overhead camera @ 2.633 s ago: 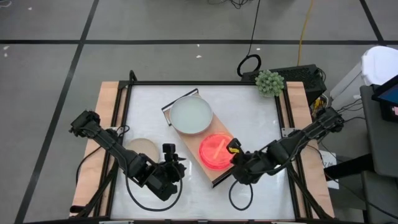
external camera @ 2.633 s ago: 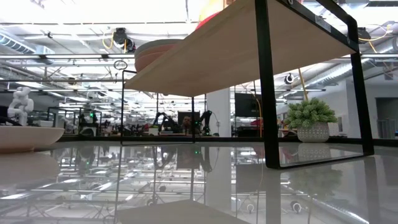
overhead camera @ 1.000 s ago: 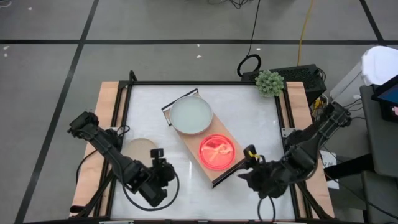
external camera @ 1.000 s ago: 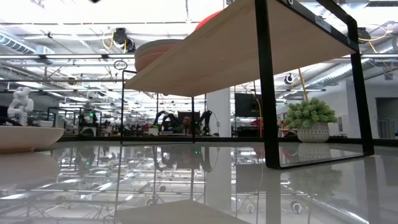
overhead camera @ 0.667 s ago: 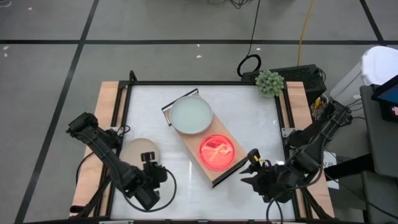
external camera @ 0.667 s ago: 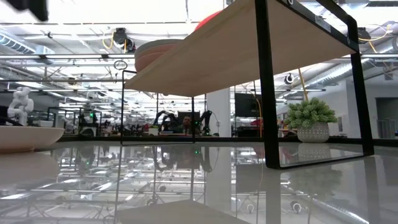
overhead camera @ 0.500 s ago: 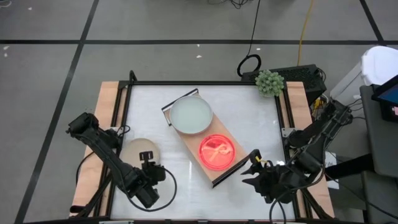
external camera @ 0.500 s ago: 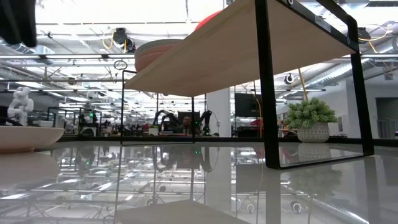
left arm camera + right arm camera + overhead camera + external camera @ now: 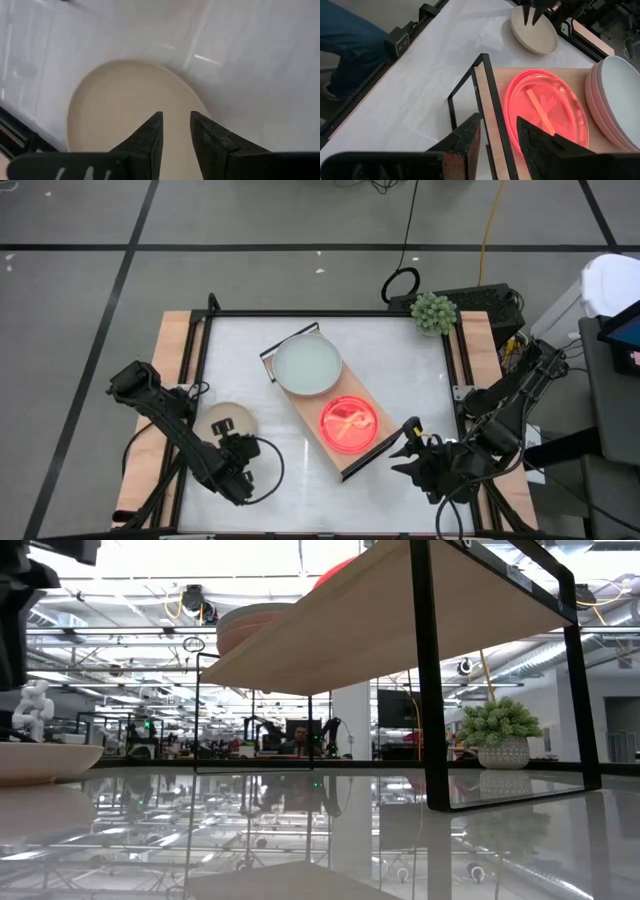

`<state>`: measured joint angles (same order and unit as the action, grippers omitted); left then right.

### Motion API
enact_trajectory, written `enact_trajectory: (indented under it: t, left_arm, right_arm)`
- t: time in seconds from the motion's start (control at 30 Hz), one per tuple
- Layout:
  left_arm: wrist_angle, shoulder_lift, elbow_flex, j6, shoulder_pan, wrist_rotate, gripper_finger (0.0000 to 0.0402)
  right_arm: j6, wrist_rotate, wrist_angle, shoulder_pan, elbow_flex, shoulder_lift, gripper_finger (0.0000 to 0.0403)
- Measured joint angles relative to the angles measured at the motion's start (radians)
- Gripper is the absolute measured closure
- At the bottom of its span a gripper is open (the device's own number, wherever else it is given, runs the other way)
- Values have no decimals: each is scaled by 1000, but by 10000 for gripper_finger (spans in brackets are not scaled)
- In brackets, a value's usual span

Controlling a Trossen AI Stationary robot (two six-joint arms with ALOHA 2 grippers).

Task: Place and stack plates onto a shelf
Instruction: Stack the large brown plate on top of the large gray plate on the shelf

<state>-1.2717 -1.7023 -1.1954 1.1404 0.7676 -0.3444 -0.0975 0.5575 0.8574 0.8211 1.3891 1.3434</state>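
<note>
Beige plate (image 9: pixel 222 420) on tabletop (image 9: pixel 400 360), well left of shelf (image 9: pixel 345 462). Left gripper (image 9: pixel 174 131) above it, jaws narrowly parted, grasping nothing. Likely pinch near rim, lift level. Right gripper (image 9: pixel 497 131) released, beside shelf end.

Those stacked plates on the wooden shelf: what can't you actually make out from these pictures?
- Stack under the pale green plate: high view shows only the top one, so the count is hidden.
- Hot-pink plate: low view, mostly hidden behind the shelf board.
- Pink plates: right wrist view, cut off by the picture's edge.
</note>
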Motion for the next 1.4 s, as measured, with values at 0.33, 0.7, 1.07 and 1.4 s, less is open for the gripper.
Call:
enact_trajectory:
  t: [0.33,0.7,1.07,1.4]
  left_arm:
    - [50,1,0,197,-9,85,294]
    - [114,2,47,339,-35,171,185]
    - [214,2,168,358,-35,196,170]
    - [353,2,201,257,-33,205,207]
  right_arm:
    - [-6,0,0,0,0,0,293]
    - [-13,-2,0,0,0,0,293]
    - [-6,-1,-12,-1,0,0,293]
    - [-2,-1,-12,-1,0,0,293]
